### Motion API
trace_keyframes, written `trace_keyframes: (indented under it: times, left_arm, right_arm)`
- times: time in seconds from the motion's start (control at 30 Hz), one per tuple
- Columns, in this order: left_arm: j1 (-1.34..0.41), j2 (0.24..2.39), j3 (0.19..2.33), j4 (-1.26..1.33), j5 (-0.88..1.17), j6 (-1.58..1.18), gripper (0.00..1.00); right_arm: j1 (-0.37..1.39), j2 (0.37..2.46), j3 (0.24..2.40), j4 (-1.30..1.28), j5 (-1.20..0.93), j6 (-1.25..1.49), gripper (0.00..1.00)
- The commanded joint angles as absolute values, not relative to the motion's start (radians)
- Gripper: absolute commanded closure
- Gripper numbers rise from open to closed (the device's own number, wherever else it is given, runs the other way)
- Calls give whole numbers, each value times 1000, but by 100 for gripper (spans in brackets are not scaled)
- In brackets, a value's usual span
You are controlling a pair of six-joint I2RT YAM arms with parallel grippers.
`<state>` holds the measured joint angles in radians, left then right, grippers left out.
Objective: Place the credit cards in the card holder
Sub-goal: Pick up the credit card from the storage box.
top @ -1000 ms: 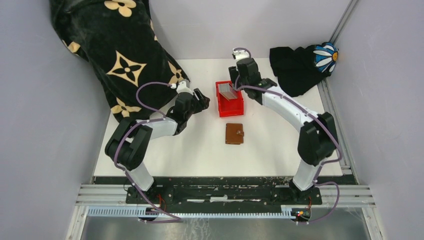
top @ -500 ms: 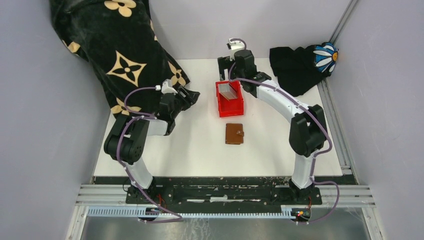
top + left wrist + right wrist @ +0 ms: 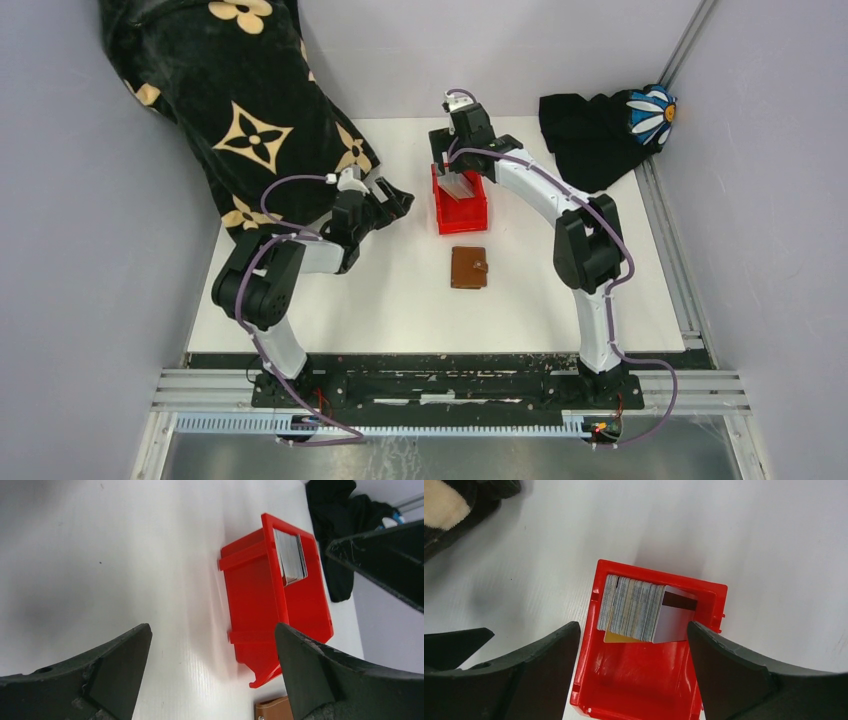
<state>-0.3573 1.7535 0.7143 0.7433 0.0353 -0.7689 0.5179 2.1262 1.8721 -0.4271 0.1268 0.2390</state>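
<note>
The credit cards (image 3: 644, 611) stand on edge as a stack at the far end of a red bin (image 3: 589, 655), also visible as credit cards (image 3: 458, 184) from above and credit cards (image 3: 291, 555) from the left wrist. My right gripper (image 3: 633, 630) hovers open above that stack, its fingers straddling the bin's width; from above the right gripper (image 3: 451, 158) sits over the bin's far end. The card holder (image 3: 468, 267), a shut brown wallet, lies flat just in front of the bin, and its corner shows as card holder (image 3: 272, 710). My left gripper (image 3: 392, 200) is open and empty, left of the bin.
A black blanket with beige flowers (image 3: 230, 110) drapes over the table's far-left corner, close to the left arm. A black cloth with a daisy (image 3: 600, 125) lies at the back right. The red bin (image 3: 460, 205) stands mid-table. Grey walls enclose the sides.
The right gripper has moved left, over the bin's far end, and opened wider. The left gripper swung toward the blanket, then back toward the bin, and opened wider.
</note>
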Motion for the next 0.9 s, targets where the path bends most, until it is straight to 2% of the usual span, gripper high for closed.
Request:
trace_keyframes:
  times: [0.0, 0.33, 0.87]
  left_arm:
    - [-404, 1722, 780, 693, -48, -653, 2]
    - [-457, 1777, 862, 622, -94, -597, 8]
    - [-501, 1856, 962, 506, -154, -544, 10]
  right_arm:
    - [496, 2149, 1949, -469, 97, 287, 16]
    - [450, 2199, 1981, -500, 10, 350, 20]
    - [425, 2284, 2045, -532, -79, 402, 23]
